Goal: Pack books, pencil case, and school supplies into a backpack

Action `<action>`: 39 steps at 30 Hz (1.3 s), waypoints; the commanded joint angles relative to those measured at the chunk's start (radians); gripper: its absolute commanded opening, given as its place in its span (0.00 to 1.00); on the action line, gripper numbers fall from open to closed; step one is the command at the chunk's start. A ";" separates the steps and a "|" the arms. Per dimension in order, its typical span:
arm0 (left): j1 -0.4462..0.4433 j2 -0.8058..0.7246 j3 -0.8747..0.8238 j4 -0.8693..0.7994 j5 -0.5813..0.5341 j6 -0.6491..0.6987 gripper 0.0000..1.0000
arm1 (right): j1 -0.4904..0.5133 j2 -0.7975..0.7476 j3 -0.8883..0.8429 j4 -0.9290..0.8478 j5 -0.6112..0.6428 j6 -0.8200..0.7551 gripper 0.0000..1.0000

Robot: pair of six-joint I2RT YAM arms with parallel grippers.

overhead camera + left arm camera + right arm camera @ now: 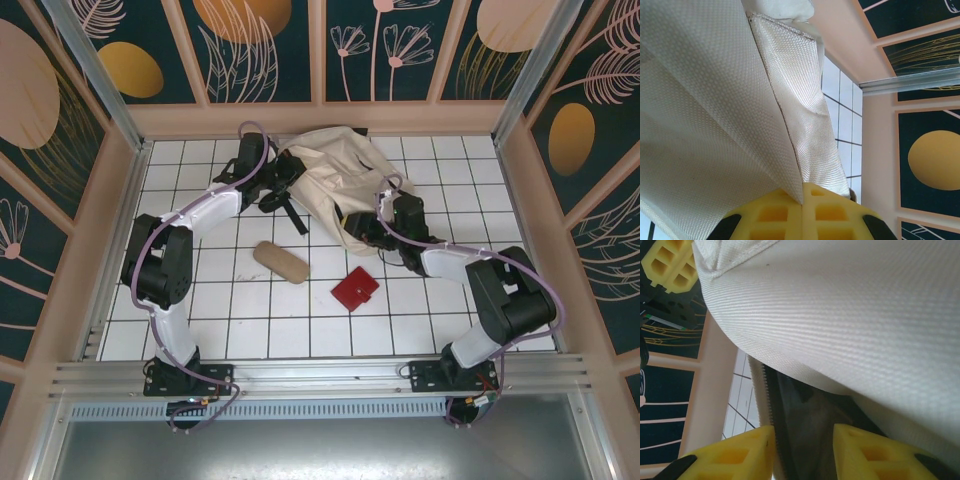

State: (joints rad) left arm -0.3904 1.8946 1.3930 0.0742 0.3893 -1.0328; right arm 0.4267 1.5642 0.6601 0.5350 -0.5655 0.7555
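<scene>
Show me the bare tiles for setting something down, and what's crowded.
Free: the near row of the white tiled table in front of the tan-brown soft pouch and small red square case; also the far-right corner. Crowded: around the cream-beige fabric backpack, both arms there.

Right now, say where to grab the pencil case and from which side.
Probably its middle: jaws across the narrow width of the pencil case, coming straight down. It lies flat and diagonal on the table, with both long sides free.

Left arm (pixel 195 215) and right arm (pixel 450 262) forward, angled inward — left tool (pixel 802 192) clamped tight, right tool (pixel 805 437) half-parted.
</scene>
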 commanded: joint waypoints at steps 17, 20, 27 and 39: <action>0.001 -0.040 0.011 0.099 0.077 0.005 0.00 | 0.018 0.173 0.166 0.140 -0.037 0.099 0.42; 0.001 -0.039 0.009 0.099 0.076 0.005 0.00 | 0.017 0.165 0.162 0.165 -0.040 0.095 0.38; 0.001 -0.040 0.000 0.098 0.069 0.014 0.00 | 0.014 0.115 0.151 0.154 -0.030 0.079 0.19; 0.001 -0.042 -0.015 0.101 0.067 0.027 0.00 | -0.021 0.041 0.099 0.187 -0.056 0.100 0.29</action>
State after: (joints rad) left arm -0.3843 1.8946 1.3823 0.1013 0.4046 -1.0321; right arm 0.4202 1.6413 0.7696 0.6353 -0.5919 0.8509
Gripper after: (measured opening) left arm 0.049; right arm 0.273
